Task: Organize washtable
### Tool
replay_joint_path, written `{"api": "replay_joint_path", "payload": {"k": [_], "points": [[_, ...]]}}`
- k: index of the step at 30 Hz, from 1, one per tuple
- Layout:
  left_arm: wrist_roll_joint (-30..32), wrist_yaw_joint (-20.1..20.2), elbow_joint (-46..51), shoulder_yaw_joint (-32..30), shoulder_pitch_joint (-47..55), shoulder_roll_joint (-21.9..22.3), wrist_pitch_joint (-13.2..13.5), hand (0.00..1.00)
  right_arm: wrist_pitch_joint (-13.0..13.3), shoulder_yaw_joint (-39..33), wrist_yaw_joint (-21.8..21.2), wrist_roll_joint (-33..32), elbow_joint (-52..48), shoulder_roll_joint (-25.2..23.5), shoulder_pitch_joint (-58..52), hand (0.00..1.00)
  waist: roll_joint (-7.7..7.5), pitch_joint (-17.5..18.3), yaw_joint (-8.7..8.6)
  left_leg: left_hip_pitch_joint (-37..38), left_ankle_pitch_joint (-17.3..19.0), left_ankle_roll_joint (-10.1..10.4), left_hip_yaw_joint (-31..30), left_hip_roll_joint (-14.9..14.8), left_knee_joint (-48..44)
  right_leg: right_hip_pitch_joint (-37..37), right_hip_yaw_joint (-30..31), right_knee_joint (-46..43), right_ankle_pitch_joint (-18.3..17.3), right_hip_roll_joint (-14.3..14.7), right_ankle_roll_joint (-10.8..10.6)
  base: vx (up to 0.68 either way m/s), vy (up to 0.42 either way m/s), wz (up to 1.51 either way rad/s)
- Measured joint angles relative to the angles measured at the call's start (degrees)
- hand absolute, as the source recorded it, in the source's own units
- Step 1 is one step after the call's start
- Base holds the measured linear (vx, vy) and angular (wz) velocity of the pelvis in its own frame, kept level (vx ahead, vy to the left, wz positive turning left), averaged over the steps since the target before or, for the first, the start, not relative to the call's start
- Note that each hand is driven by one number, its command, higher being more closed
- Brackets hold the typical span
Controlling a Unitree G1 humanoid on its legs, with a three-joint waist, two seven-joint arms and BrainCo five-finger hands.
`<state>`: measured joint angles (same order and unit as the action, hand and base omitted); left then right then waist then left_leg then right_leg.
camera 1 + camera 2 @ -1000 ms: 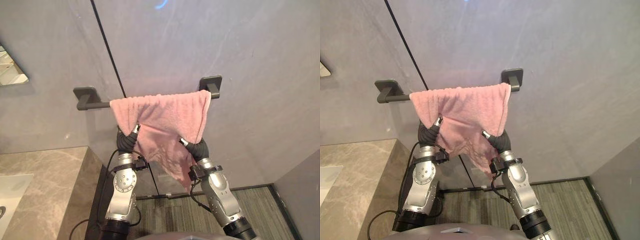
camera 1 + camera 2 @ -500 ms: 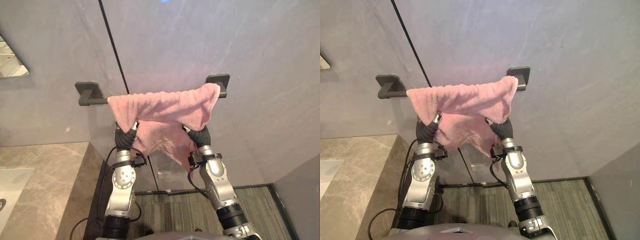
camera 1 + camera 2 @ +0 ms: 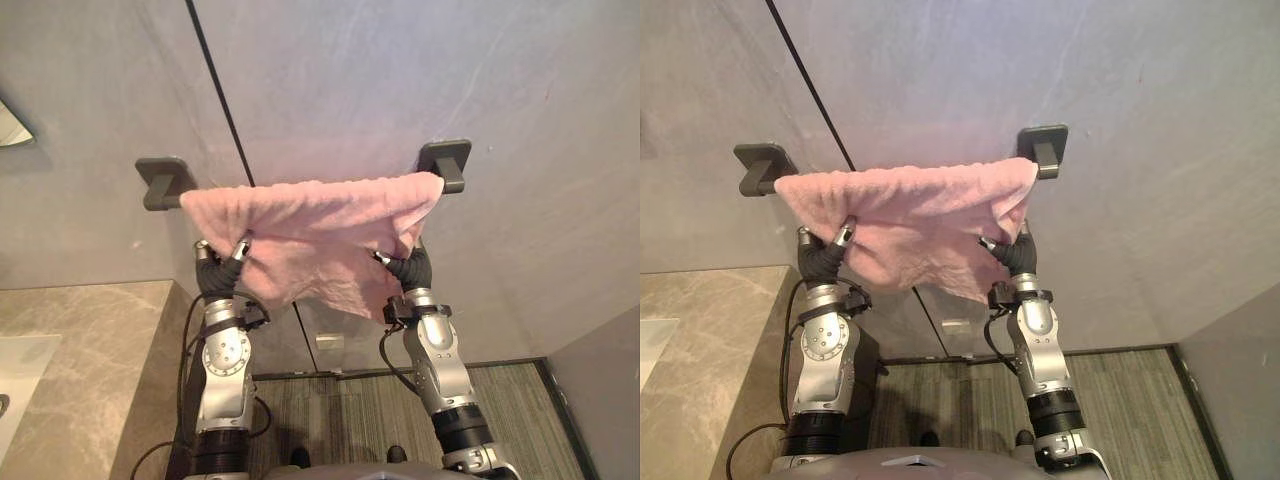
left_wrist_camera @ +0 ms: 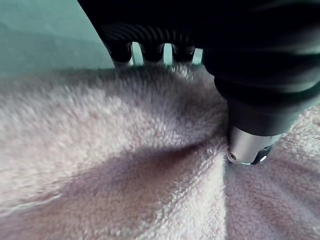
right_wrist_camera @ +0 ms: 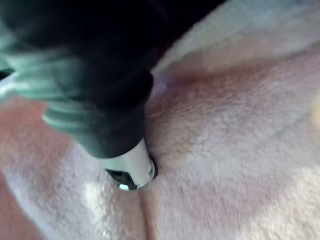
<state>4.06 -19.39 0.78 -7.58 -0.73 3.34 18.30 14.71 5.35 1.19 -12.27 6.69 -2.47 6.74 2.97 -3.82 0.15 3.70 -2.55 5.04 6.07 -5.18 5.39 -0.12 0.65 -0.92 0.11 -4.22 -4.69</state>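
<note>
A pink towel (image 3: 310,225) hangs over a dark towel bar (image 3: 160,192) on the grey wall, spread almost from one mount to the other (image 3: 445,162). My left hand (image 3: 218,268) grips its lower left part from below. In the left wrist view the thumb (image 4: 247,145) presses a crease into the towel (image 4: 100,165) while the fingers go behind it. My right hand (image 3: 408,268) holds the lower right part under the right mount. In its wrist view its thumb (image 5: 129,167) digs into the cloth (image 5: 225,140).
A brown marble counter (image 3: 90,340) with a white basin (image 3: 20,370) lies at the lower left. A mirror corner (image 3: 10,125) shows on the left wall. Striped floor (image 3: 340,410) lies below, and a side wall (image 3: 600,400) rises at the lower right.
The towel now lies spread wider along the bar and hangs shorter. My left hand has moved left, my right hand up and right. The camera has shifted a little.
</note>
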Motion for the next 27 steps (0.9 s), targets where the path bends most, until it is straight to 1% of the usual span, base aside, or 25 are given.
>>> {"api": "replay_joint_path", "payload": {"k": [3,5,6,11,13,16,19,22,26,27], "points": [[-1.5,-1.6,0.2,-2.5,1.9,0.1,-0.1,0.00,0.3,-2.3,1.2,-0.2,-3.0,0.6,-2.1,0.00,-0.07,0.0,0.02,-0.2,0.1,0.0,0.2,0.0,0.0,-0.3,0.1,0.0,0.0,0.0,0.0,0.00,0.000,-0.01],[-1.6,-2.2,0.3,-3.2,2.9,0.1,-0.1,0.00,0.3,-3.1,1.3,-0.5,-3.1,2.3,-2.2,0.00,-0.08,0.0,-0.01,-0.3,0.1,0.1,0.5,0.0,0.0,-0.5,0.2,0.0,0.0,0.0,0.0,0.01,-0.001,-0.07],[-1.6,-2.5,0.3,-3.3,3.4,0.2,-0.2,0.00,0.3,-3.2,1.3,-1.9,-3.9,2.8,-2.7,0.00,-0.08,0.0,0.00,-0.3,0.1,0.1,0.6,0.0,0.0,-0.7,0.2,0.0,0.0,0.0,0.0,0.01,-0.001,-0.06],[-1.6,-2.5,0.3,-3.5,4.7,0.2,-0.3,0.00,0.5,-3.1,0.6,-2.9,-7.3,3.6,-6.4,0.00,-0.11,0.0,-0.02,-0.3,0.2,0.1,0.6,-0.1,0.0,-0.7,0.2,0.0,0.0,0.0,0.0,0.00,0.000,0.00],[-1.6,-2.5,0.3,-3.7,6.3,0.2,-0.4,0.00,0.8,-3.1,0.2,-4.5,-7.4,3.6,-8.1,0.00,-0.13,0.0,-0.03,-0.3,0.2,0.1,0.7,-0.1,0.0,-0.7,0.2,0.1,0.0,0.0,0.0,0.00,0.000,0.00],[-1.7,-2.3,0.2,-4.6,8.8,0.1,-0.7,0.00,0.8,-3.4,0.0,-4.6,-9.3,3.7,-11.2,0.00,-0.16,0.0,0.07,-0.4,0.3,0.1,0.6,-0.1,0.0,-0.7,0.1,0.3,0.0,0.0,0.0,0.00,0.000,0.00],[-3.0,-1.2,-0.5,-6.1,10.4,0.0,-0.7,0.00,0.9,-4.4,-0.4,-4.6,-9.5,3.8,-13.4,0.00,-0.41,0.2,0.20,-0.5,0.3,0.1,0.6,-0.1,0.0,-0.7,0.1,0.3,0.0,0.0,0.0,0.00,0.000,0.00],[-4.2,1.3,-1.5,-6.5,12.8,-0.2,-0.6,0.00,0.9,-5.3,-1.3,-4.7,-9.6,3.8,-15.9,0.00,-0.43,0.2,0.25,-0.6,0.4,0.1,0.6,-0.1,0.0,-0.7,0.1,0.4,0.0,-0.1,0.0,0.00,0.000,0.00],[-7.9,3.6,-4.0,-6.9,14.2,-0.3,-0.1,0.00,0.9,-5.2,-3.0,-4.7,-9.6,4.2,-18.6,0.00,-0.48,0.2,0.21,-1.0,0.5,0.1,0.5,-0.1,0.0,-1.1,0.0,0.5,0.0,-0.1,0.0,0.00,0.000,0.00],[-9.6,4.9,-4.5,-7.0,14.7,-0.4,0.2,0.00,0.9,-5.2,-3.8,-4.7,-9.6,4.3,-19.7,0.00,-0.48,0.2,0.23,-1.1,0.5,0.1,0.5,-0.1,0.0,-1.2,0.0,0.5,0.0,-0.1,0.0,0.00,0.000,0.00]]}}
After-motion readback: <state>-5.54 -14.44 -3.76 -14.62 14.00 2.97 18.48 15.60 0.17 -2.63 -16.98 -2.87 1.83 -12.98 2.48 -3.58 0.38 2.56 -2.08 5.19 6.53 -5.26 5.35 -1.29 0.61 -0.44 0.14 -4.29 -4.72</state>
